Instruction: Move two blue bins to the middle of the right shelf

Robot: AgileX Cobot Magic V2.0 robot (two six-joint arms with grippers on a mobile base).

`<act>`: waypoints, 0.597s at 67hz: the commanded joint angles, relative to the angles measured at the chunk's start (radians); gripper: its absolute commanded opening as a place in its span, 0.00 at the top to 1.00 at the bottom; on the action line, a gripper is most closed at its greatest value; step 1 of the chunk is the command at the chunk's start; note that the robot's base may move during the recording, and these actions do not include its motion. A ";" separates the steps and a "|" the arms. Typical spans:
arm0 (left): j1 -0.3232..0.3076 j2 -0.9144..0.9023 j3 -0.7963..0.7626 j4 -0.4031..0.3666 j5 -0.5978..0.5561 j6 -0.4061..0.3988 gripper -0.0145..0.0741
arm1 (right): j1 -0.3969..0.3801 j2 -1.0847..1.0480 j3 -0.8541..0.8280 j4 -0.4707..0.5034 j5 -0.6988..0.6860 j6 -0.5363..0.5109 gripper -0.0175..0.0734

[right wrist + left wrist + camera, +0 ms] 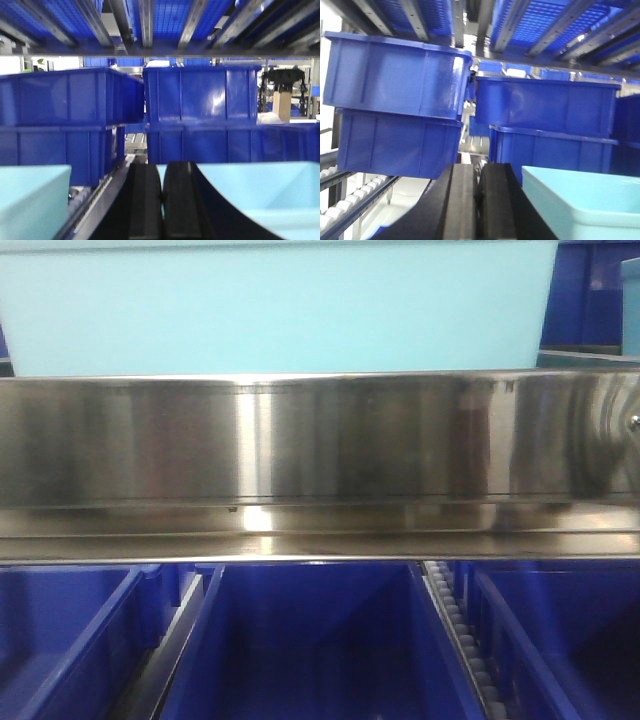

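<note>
Left wrist view, far left: a white roller track (340,212) with stacked dark-blue bins (395,75) above it. At bottom centre is my left gripper (478,172), fingers narrow and almost touching, nothing visibly between them. A light-blue bin (580,200) sits just beside it on the right, not held by this arm. Front view: the right shelf middle (320,440) shows its brushed-steel front across the full width. A light-blue wall rises directly behind and above it, so I read that bin as already on this level. More dark-blue bins sit on the level below. Right wrist view: a light-blue bin at lower left, then my right gripper (162,170) at centre, fingers drawn close together. The second light-blue bin (260,195) spreads from behind those fingers to the right edge, its open top showing. I cannot tell whether the fingers pinch its near rim or only hang over it. My read is that this is the tail end of placing, with both pale bins side by side on the rack level, in front of the dark-blue stacks. The next move calls for confirming the right grip and letting go if it is holding. Both arms then back straight out over the steel front without catching a rim. If a bin sits short, it needs a nudge further in.
</note>
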 commanded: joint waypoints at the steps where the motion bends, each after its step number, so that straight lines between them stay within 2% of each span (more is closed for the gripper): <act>1: 0.004 0.055 -0.109 0.019 0.160 -0.008 0.70 | 0.004 0.053 -0.065 0.003 0.039 -0.003 0.68; 5: 0.004 0.094 -0.175 0.019 0.238 -0.008 0.55 | 0.006 0.092 -0.089 0.003 0.039 -0.003 0.53; 7: 0.004 0.119 -0.203 0.019 0.256 -0.008 0.47 | 0.006 0.114 -0.101 0.003 0.039 -0.003 0.42; 9: 0.004 0.142 -0.221 0.019 0.260 -0.008 0.41 | 0.009 0.131 -0.107 0.003 0.039 -0.003 0.36; 14: 0.004 0.185 -0.258 0.019 0.262 -0.008 0.25 | 0.016 0.176 -0.118 0.003 0.039 -0.003 0.23; 19: 0.004 0.237 -0.285 0.026 0.265 0.000 0.14 | 0.027 0.217 -0.127 0.003 0.039 -0.003 0.18; 27: -0.030 0.303 -0.324 0.062 0.271 0.000 0.16 | 0.044 0.297 -0.182 0.003 0.064 -0.005 0.18; 34: -0.097 0.371 -0.381 0.055 0.300 0.000 0.16 | 0.075 0.403 -0.289 0.003 0.173 -0.014 0.18; 40: -0.153 0.450 -0.453 0.042 0.378 0.000 0.16 | 0.130 0.529 -0.405 0.003 0.285 -0.015 0.18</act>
